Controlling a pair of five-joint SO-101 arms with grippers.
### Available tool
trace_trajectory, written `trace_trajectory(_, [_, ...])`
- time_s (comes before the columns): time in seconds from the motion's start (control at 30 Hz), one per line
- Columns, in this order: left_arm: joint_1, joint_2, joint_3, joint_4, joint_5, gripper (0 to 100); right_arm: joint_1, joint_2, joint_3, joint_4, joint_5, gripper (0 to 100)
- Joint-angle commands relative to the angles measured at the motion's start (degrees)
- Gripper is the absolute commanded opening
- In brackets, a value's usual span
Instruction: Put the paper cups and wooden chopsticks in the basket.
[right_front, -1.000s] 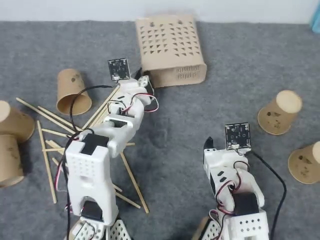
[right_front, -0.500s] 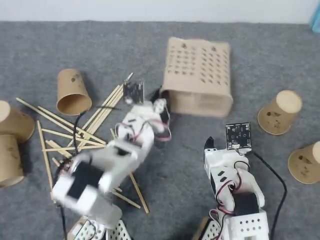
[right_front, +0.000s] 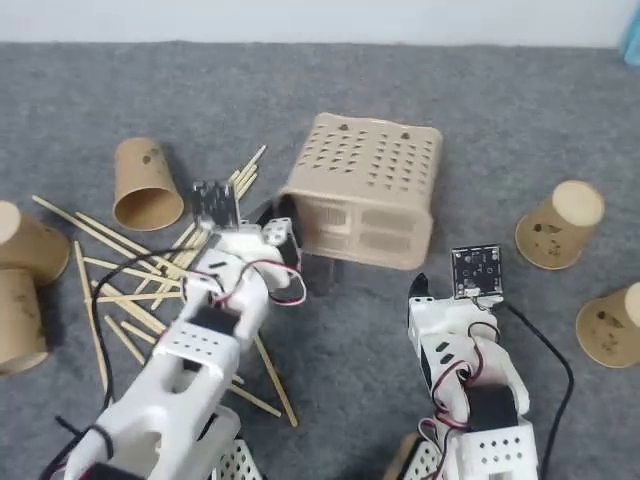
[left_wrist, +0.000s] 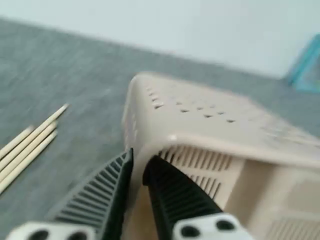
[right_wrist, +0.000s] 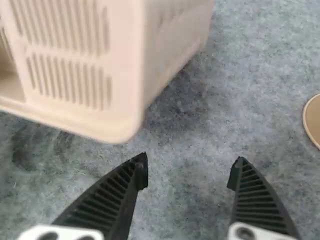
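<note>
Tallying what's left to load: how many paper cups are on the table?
5 paper cups: one upper left, two at the left edge, two on the right. Others may be hidden.

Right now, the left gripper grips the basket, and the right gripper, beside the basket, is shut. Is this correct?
Not quite. The right gripper is open and holds nothing, as the right wrist view shows. The rest is right: the left gripper grips the basket, and the right one is beside the basket.
</note>
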Motion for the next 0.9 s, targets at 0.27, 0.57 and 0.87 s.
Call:
trace_trajectory(0.27, [-7.38,10.02,-8.04,15.47,-9.85,9,0.66,-0.84,1.14,2.07,2.64,27.0])
trace_trajectory(0.57, [-7.21,-8.18,-13.85,47.12,-18.64,38,0.66,-0.84,1.14,1.8,2.64,27.0])
trace_trajectory(0.87, [-7.47,-14.68,-37.58,67.96,-19.25,38,0.66,-0.84,1.14,1.71,2.64,27.0])
